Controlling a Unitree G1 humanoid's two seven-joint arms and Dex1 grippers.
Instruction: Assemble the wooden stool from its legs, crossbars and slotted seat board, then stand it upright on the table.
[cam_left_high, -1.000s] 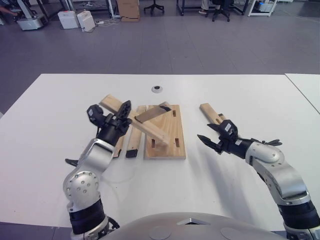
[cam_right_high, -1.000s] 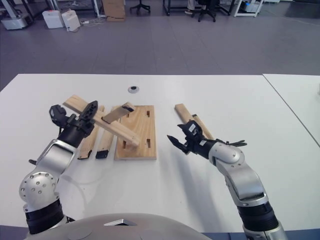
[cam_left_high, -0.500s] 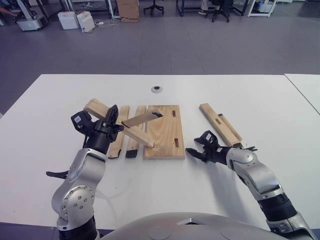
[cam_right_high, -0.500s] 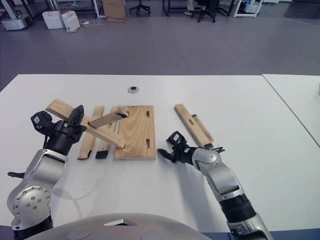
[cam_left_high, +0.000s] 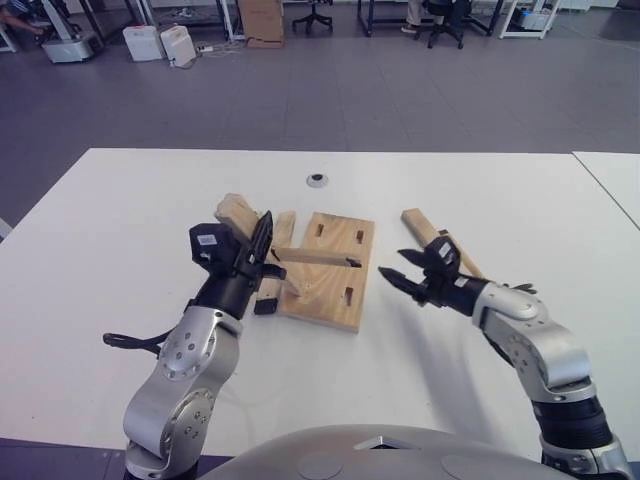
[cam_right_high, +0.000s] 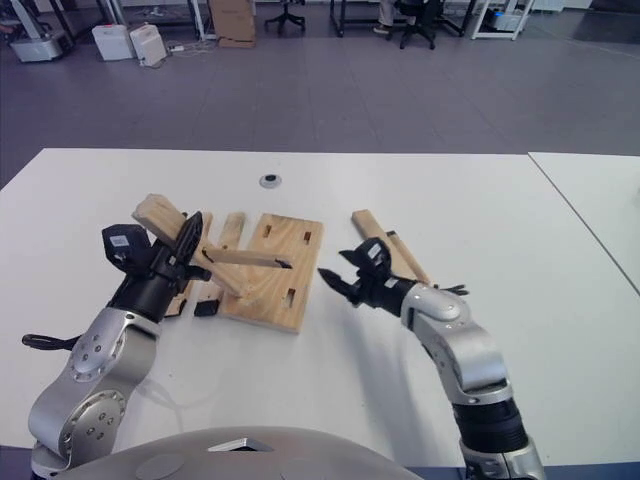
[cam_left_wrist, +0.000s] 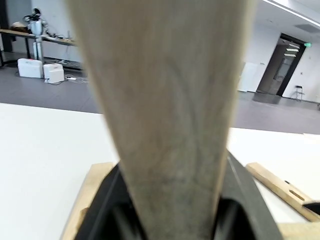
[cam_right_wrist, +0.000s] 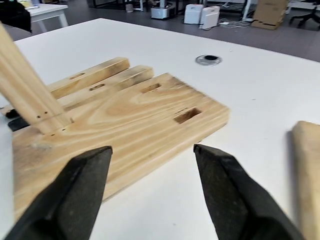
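1 leg (cam_left_high: 236, 211), crossbar (cam_left_high: 318, 258) attached, is pinched in the left hand (cam_left_high: 258, 250) and tilted, its lower end on the seat board (cam_left_high: 340, 295) near a slot, probably for seating. Right hand (cam_left_high: 394, 267) is spread wide and holds nothing. It sits just beside the board's edge on the table (cam_left_high: 120, 200), likely to brace it.

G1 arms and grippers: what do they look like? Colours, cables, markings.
Left arm and right arm: rounded silver-grey shells, black wrist sections. Left gripper and right gripper: black, tapered pointed fingers. White label on the left wrist; thin black cables beside each forearm.
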